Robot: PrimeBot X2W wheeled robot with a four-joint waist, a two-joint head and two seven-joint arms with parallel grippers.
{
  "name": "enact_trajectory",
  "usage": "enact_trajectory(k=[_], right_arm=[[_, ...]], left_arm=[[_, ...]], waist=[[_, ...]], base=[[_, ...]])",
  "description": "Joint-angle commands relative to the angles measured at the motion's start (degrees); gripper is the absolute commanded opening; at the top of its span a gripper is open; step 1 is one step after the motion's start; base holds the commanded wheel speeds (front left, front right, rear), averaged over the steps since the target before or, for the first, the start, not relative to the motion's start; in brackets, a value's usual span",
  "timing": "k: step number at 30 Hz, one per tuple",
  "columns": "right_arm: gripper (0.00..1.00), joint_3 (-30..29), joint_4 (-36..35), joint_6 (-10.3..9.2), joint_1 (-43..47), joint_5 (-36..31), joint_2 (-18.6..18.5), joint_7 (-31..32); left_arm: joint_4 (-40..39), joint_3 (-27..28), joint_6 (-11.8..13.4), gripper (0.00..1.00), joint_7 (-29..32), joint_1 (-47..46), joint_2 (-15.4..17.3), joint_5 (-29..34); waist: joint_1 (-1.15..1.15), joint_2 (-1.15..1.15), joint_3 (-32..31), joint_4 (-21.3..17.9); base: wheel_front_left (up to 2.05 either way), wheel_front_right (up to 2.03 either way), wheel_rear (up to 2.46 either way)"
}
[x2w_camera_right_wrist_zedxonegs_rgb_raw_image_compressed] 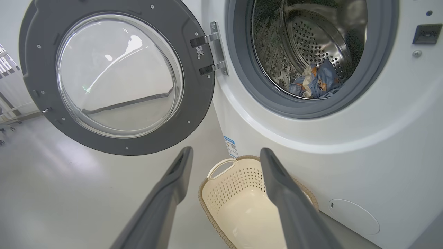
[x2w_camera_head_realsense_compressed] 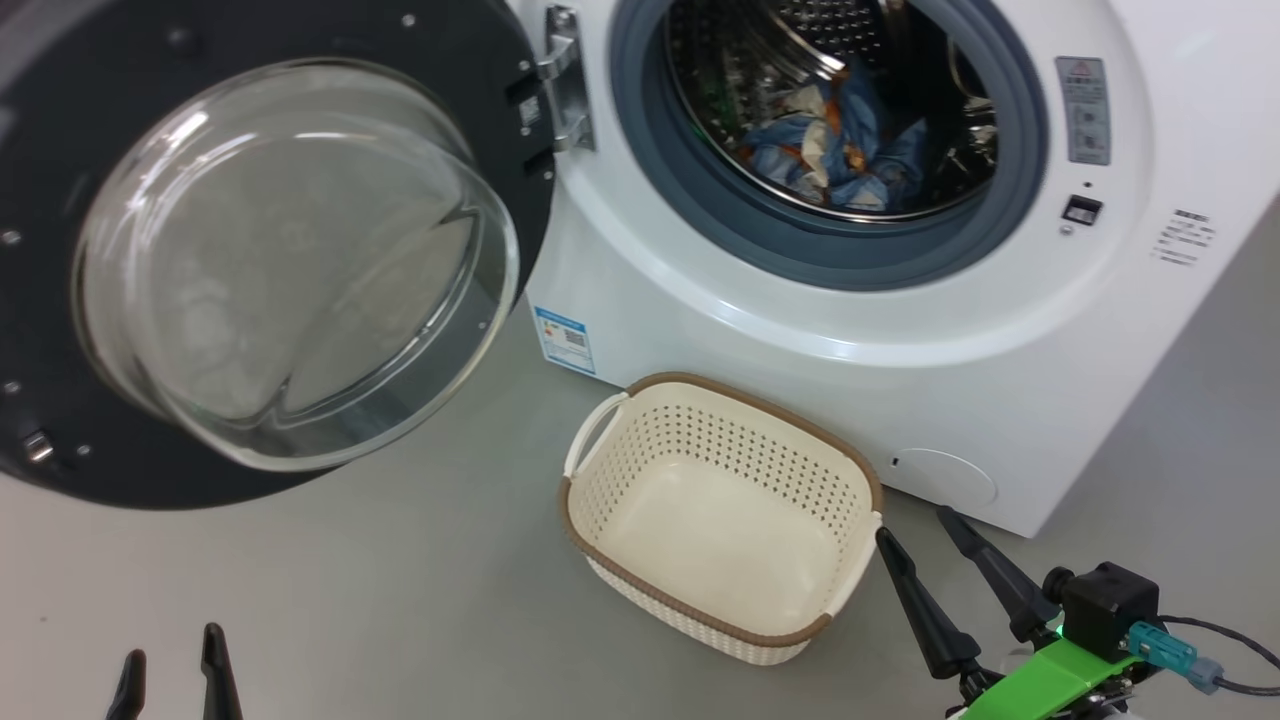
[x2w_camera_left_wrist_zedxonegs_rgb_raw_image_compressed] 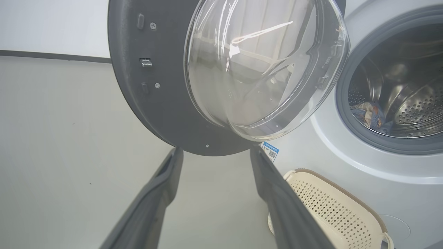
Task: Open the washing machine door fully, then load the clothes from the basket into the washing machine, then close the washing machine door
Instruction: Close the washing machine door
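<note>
The washing machine door (x2w_camera_head_realsense_compressed: 290, 260) hangs wide open on the left. The clothes (x2w_camera_head_realsense_compressed: 835, 140) lie inside the washing machine (x2w_camera_head_realsense_compressed: 800, 350). The basket (x2w_camera_head_realsense_compressed: 700, 450) near it is empty. The left end effector (x2w_camera_head_realsense_compressed: 173, 645) and right end effector (x2w_camera_head_realsense_compressed: 915, 525) stand apart, holding nothing. I think only shutting the door is left.

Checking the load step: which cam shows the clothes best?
Head view: the clothes lie large and unobstructed in the drum, blue with orange print. Right wrist view shows them smaller, low in the opening. Left wrist view catches just an edge past the gasket.
</note>
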Motion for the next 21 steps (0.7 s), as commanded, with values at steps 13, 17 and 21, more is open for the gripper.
enact_trajectory(k=[13, 17, 21], right_arm=[[1.0, 2.4, -0.5, 0.16, -2.9, 0.8, -1.0, -0.3], [1.0, 2.1, -0.6, 0.16, -2.5, 0.8, -1.0, -0.3], [1.0, 1.2, -0.9, 0.16, -1.5, 0.6, -0.5, -0.3]], left_arm=[[-2.5, 3.2, -0.1, 1.0, -0.4, -0.8, 0.2, -0.9], [-2.5, 3.0, -0.1, 1.0, -0.4, -1.4, 0.2, -1.8], [-5.4, 3.6, -0.1, 0.16, -0.4, -3.5, 0.3, -3.2]], waist=[[0.0, 0.0, 0.9, 2.0], [0.0, 0.0, 1.0, 1.9], [0.0, 0.0, 1.2, 1.8]], base=[[0.0, 0.0, 0.0], [0.0, 0.0, 0.0], [0.0, 0.0, 0.0]])
